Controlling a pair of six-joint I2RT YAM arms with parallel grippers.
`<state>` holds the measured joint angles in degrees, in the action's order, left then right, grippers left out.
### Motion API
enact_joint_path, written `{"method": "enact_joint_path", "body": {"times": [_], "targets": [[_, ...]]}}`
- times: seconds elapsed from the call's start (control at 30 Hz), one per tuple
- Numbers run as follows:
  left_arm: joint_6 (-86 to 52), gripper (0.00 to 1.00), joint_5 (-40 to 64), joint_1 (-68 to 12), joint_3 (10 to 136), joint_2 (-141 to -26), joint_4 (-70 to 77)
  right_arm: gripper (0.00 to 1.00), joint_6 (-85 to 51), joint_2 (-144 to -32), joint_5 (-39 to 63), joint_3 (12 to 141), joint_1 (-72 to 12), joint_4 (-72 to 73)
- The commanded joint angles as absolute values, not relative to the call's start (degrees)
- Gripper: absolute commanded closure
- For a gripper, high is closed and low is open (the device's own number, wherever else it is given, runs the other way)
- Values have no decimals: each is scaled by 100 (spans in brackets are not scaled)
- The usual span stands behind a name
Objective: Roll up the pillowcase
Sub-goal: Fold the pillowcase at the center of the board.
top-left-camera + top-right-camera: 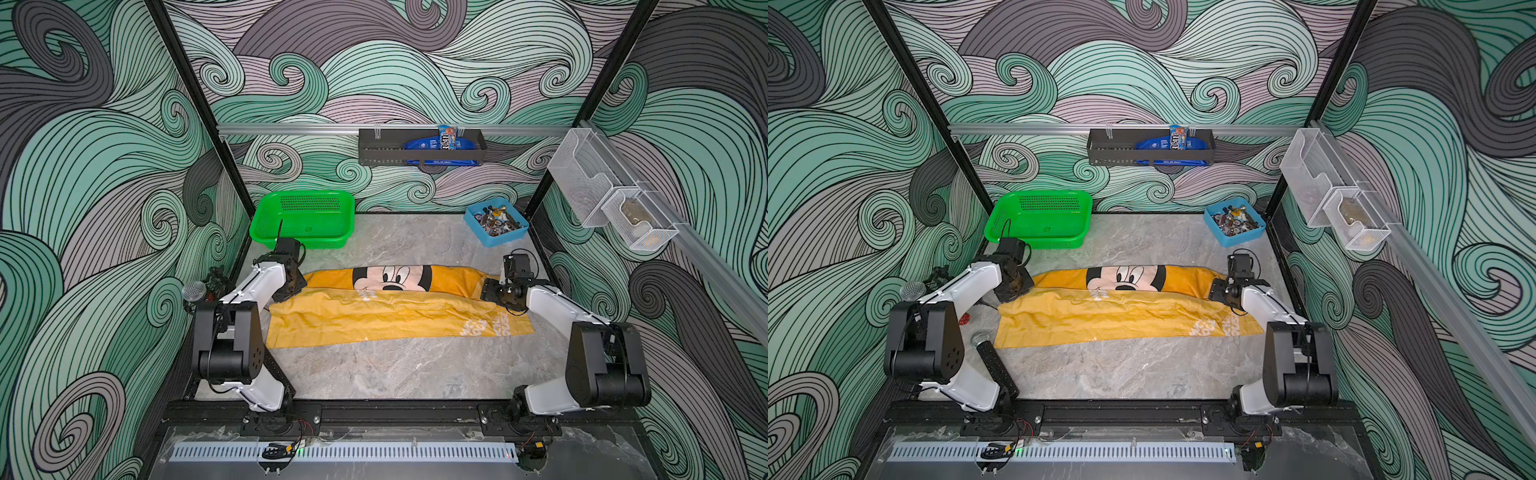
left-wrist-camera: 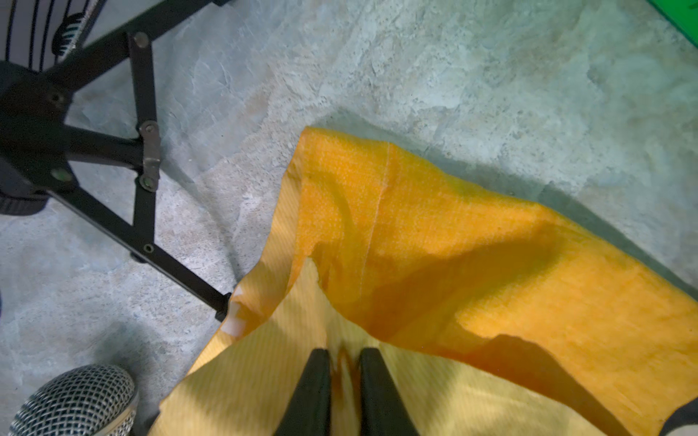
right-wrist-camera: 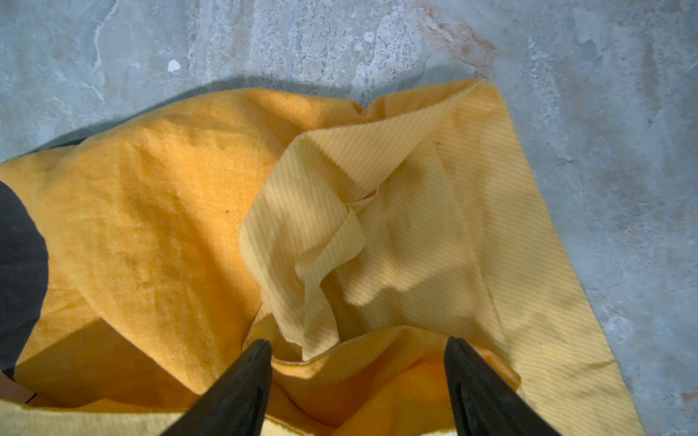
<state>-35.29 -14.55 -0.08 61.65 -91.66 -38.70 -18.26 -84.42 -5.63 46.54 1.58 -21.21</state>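
Across the middle of the grey marbled surface (image 1: 399, 374) lies the pillowcase (image 1: 386, 318), a mustard-yellow band whose long axis runs side to side, from one arm to the other. Its far part is already turned over into a soft roll showing a cartoon mouse face, while a flat flap lies toward the robot's base with white lettering near its right end. The left pincer (image 2: 343, 362) sits at the left end of the roll, jaws nearly together and nipping a fold of the cloth, as the left wrist view shows. The right pincer (image 3: 359, 355) sits at the right end with jaws wide, straddling bunched cloth but not closed on it. Each arm is thus nearest its own end, and the unrolled flap lies toward the base from both pincers; I judge that the next turn must bring the roll that way, which calls for the right side to close first so both ends travel evenly. Beyond the cloth stand a green basket (image 1: 305, 220) at far left and a blue tray (image 1: 496, 222) of small parts at far right, both well apart from it. Swirling teal and grey patterned walls enclose the cell; a microphone (image 1: 912, 290) stands beside the left arm.
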Motion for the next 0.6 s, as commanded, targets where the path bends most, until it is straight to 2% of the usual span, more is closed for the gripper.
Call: {"method": "enact_joint_path", "body": {"times": [0.0, 0.17, 0.37, 0.57], "targets": [[-3437, 87, -1587, -26, 6293, -8980, -4103, 25, -1854, -8480, -547, 4721, 167, -2172], [-3447, 99, -1486, -34, 6255, -8944, -4078, 25, -1870, -8466, -549, 4741, 158, -2211], [-3331, 100, -1633, -46, 6652, -8738, -4174, 22, -1860, -8293, -1004, 4959, 180, -2480], [-3294, 100, -2058, -332, 6694, -8238, -4536, 19, -1837, -8142, -1409, 5075, 578, -2627]]}}
